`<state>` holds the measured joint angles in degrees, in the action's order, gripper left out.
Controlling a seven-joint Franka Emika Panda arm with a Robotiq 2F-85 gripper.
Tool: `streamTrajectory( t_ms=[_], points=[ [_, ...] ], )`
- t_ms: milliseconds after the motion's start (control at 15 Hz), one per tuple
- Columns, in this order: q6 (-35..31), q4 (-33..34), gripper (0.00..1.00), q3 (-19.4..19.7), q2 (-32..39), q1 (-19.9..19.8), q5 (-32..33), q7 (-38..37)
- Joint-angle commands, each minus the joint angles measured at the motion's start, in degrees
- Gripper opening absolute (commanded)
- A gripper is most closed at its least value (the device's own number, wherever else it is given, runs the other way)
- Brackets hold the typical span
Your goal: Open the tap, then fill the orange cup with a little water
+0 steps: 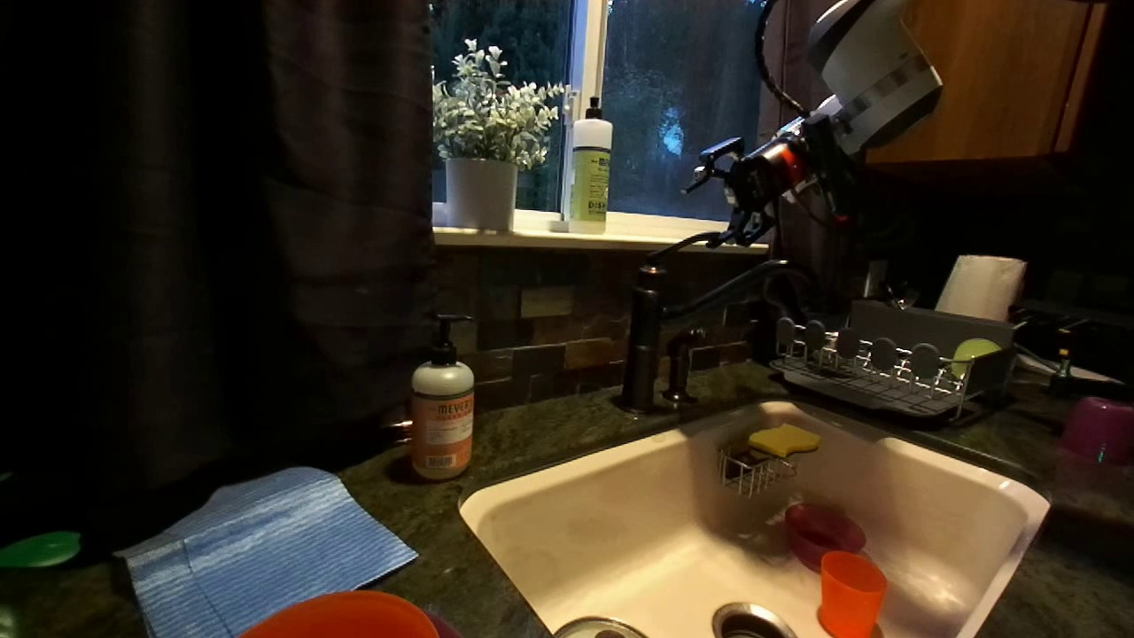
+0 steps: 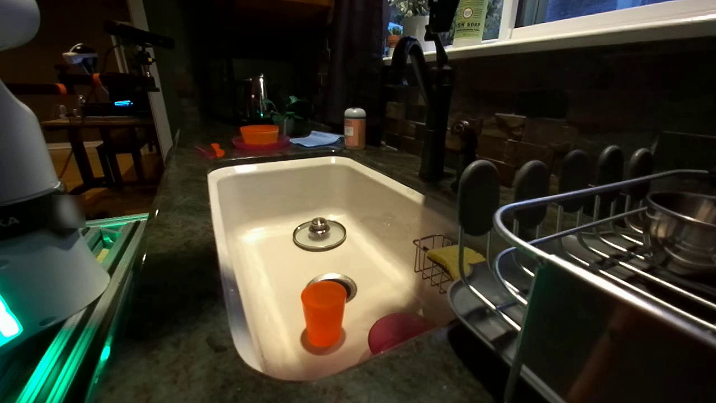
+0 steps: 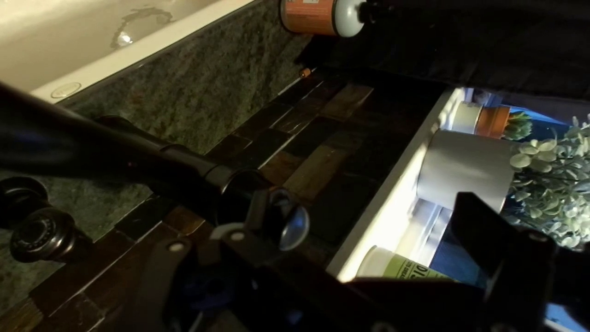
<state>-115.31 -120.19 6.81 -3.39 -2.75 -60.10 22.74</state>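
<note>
The gripper (image 1: pixel 711 202) is hovering right over the tap (image 1: pixel 644 346), standing open with its jaws spread wide. Its lower finger (image 1: pixel 749 229) is overlapping the tap's lever (image 1: pixel 680 248) in an exterior view, and whether the two are touching I can't tell. Down in the sink (image 1: pixel 567 514), the orange cup (image 1: pixel 852 594) is standing upright just beside the drain (image 2: pixel 348 285).

It's having company: a pinkish-red bowl (image 1: pixel 819 536) is sitting near the cup, a glass lid (image 2: pixel 319 236) is lying across the drain from it, knob up, and a yellow sponge (image 1: pixel 784 440) is resting in a wire caddy (image 1: pixel 749 476) on the sink wall. Over on the worktop (image 1: pixel 532 434), a dish rack (image 2: pixel 480 198) is crowding the near side of an exterior view, a metal bowl (image 2: pixel 685 232) sitting inside it. On the tap's other side, a hand soap bottle (image 1: pixel 443 425) is standing by a blue cloth (image 1: pixel 275 532), and above, a potted plant (image 1: pixel 483 177) and a bottle of dish soap (image 1: pixel 591 177) are lining the windowsill (image 1: pixel 656 236).

The cup is hiding part of the drain in an exterior view, where the worktop is also cutting across the pinkish-red bowl. Up top there, a dark shape (image 2: pixel 444 15) above the tap is running off the edge, too murky to name. An orange bowl (image 1: pixel 341 618) is being clipped by the bottom edge of an exterior view. In the wrist view, the gripper is covering part of the dish soap.
</note>
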Motion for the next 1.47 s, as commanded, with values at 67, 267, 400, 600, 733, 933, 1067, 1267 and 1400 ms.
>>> streamTrajectory(
  t_ms=[67,267,400,600,733,933,1067,1267,1400],
  points=[
    [1.2,0.5,1.00,-0.4,0.3,-0.7,-2.0,1.9],
    [0.6,0.5,1.00,-0.5,-0.2,-0.6,-2.4,3.5],
    [0.4,0.4,1.00,-0.5,-0.3,-0.6,-2.2,4.5],
    [0.6,0.4,1.00,-0.5,-0.2,-0.6,-2.3,5.2],
    [0.6,0.3,1.00,-0.5,-0.4,-0.6,-2.9,6.2],
    [0.7,0.2,1.00,-0.4,-0.7,-0.6,-4.6,8.0],
    [0.7,0.2,1.00,-0.4,-0.7,-0.7,-5.0,8.6],
    [1.1,0.4,1.00,-0.4,-0.2,-0.9,-3.7,6.4],
    [1.5,0.5,1.00,-0.3,-0.2,-0.9,-4.5,6.9]
  ],
)
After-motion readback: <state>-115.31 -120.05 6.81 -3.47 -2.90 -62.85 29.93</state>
